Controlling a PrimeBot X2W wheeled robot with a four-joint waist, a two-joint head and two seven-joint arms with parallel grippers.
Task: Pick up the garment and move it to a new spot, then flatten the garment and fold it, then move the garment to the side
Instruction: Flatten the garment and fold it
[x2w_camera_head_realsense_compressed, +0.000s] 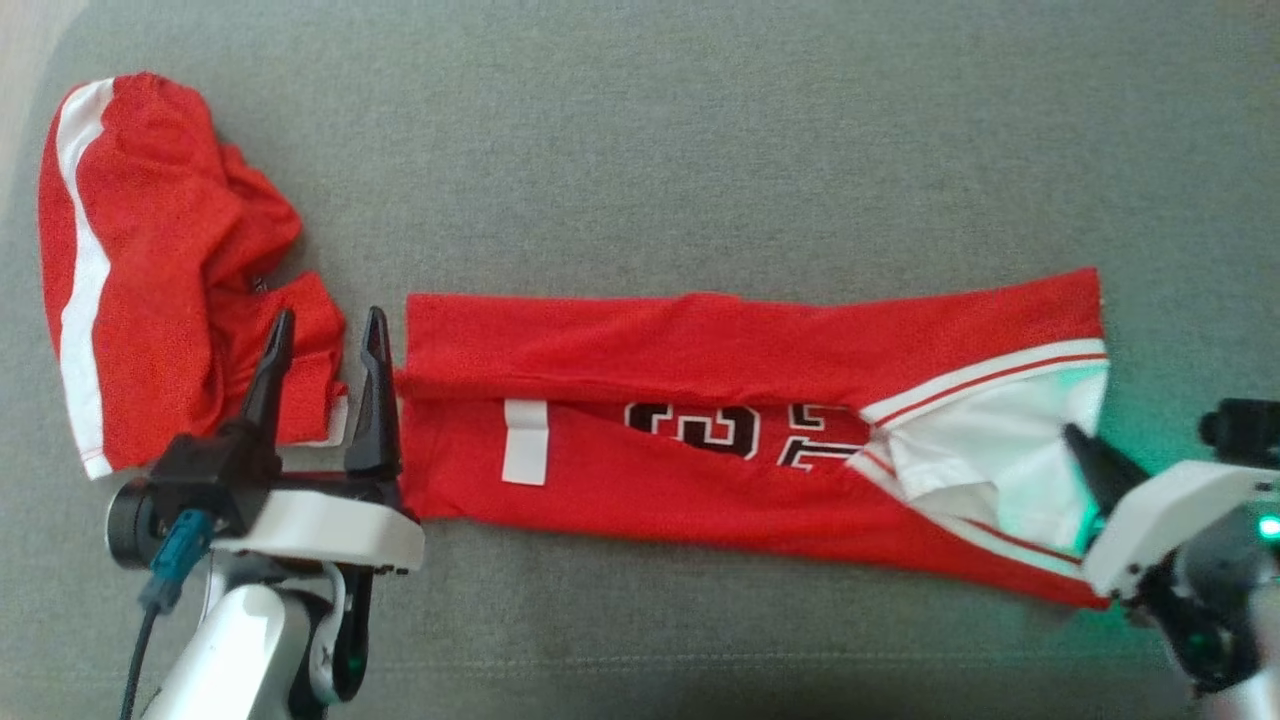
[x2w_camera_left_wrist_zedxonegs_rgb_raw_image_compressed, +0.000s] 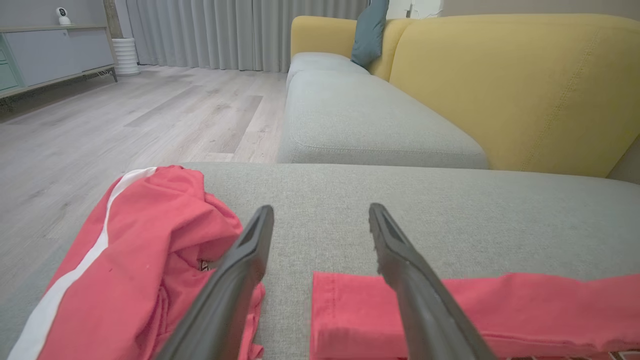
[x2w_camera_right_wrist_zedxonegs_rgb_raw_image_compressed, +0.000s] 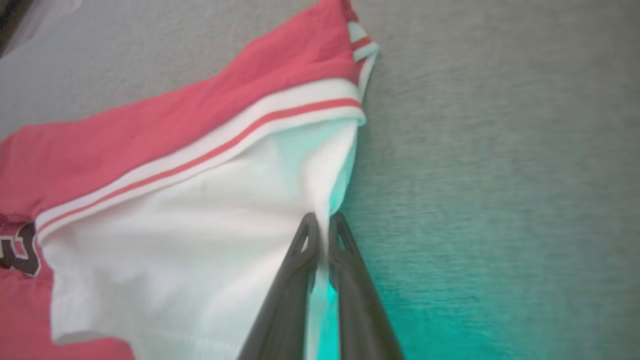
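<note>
From the head camera you see the jersey (x2w_camera_head_realsense_compressed: 700, 440) lying folded into a long red strip on the grey cushion (x2w_camera_head_realsense_compressed: 700, 130), running from nine o'clock to three o'clock through the middle of the picture. Black-and-white numerals are partly tucked under its upper fold, and its white-lined end with striped trim sits near four o'clock. A crumpled red cloth (x2w_camera_head_realsense_compressed: 150, 270) with a white stripe lies at ten o'clock, just beside the jersey's nine o'clock end. Your left claw (x2w_camera_head_realsense_compressed: 330, 315) sits at eight o'clock with its fingers apart and pointing to twelve, one in front of the crumpled cloth and the other at the jersey's edge; you cannot tell whether either touches fabric. Your right claw (x2w_camera_head_realsense_compressed: 1072, 432) reaches in from four o'clock, its fingers together on the jersey's white end. In the left wrist camera, the left claw (x2w_camera_left_wrist_zedxonegs_rgb_raw_image_compressed: 321, 209) rises from six o'clock, spread wide, with bare grey cushion (x2w_camera_left_wrist_zedxonegs_rgb_raw_image_compressed: 450, 220) between its tips. The crumpled red cloth (x2w_camera_left_wrist_zedxonegs_rgb_raw_image_compressed: 150, 250) is at eight o'clock and the jersey (x2w_camera_left_wrist_zedxonegs_rgb_raw_image_compressed: 500, 310) at five. Farther off you have a yellow sofa back (x2w_camera_left_wrist_zedxonegs_rgb_raw_image_compressed: 525, 90) at two, a teal pillow (x2w_camera_left_wrist_zedxonegs_rgb_raw_image_compressed: 370, 30) at twelve, curtains (x2w_camera_left_wrist_zedxonegs_rgb_raw_image_compressed: 225, 30) at eleven and a wooden floor (x2w_camera_left_wrist_zedxonegs_rgb_raw_image_compressed: 125, 125) at ten. In the right wrist camera, the right claw (x2w_camera_right_wrist_zedxonegs_rgb_raw_image_compressed: 324, 216) rises from six o'clock, clamped on a thin fold of the jersey's (x2w_camera_right_wrist_zedxonegs_rgb_raw_image_compressed: 175, 225) white lining. The jersey spreads toward nine and eleven, and the grey cushion (x2w_camera_right_wrist_zedxonegs_rgb_raw_image_compressed: 500, 125) fills one to five, tinged green low down.
</note>
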